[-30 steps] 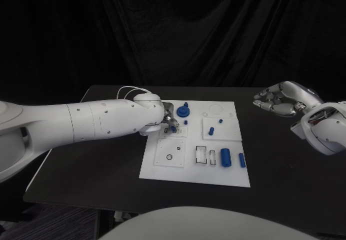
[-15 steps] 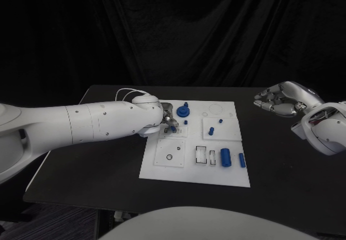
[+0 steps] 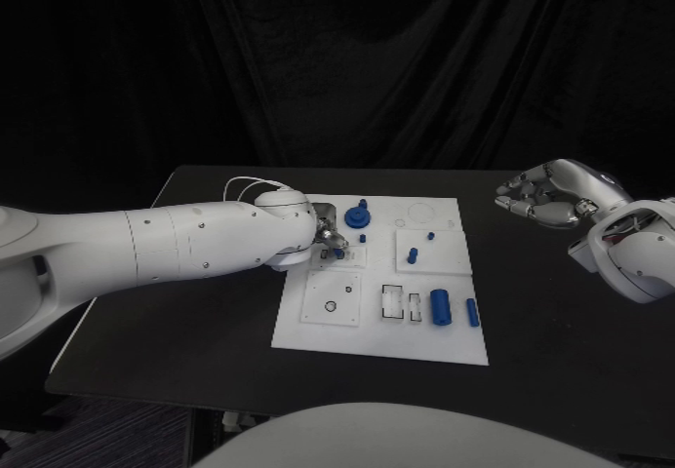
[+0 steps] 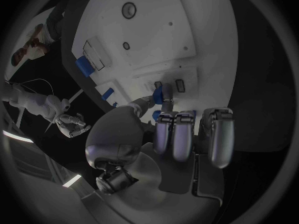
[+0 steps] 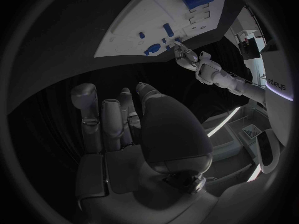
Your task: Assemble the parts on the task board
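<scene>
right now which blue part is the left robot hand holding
The small blue part pinched at the left robot hand's fingertips, over the task board's small slots. The other blue parts, like the big cylinder, lie untouched.

Black-curtained (image 3: 422, 88) robot lab

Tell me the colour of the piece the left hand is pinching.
Blue; the piece in the left hand shows best in the left wrist view.

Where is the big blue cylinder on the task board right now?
In the head view the big blue cylinder lies in the near right part of the task board, between a white rectangular slot and a slimmer blue pin.
</scene>
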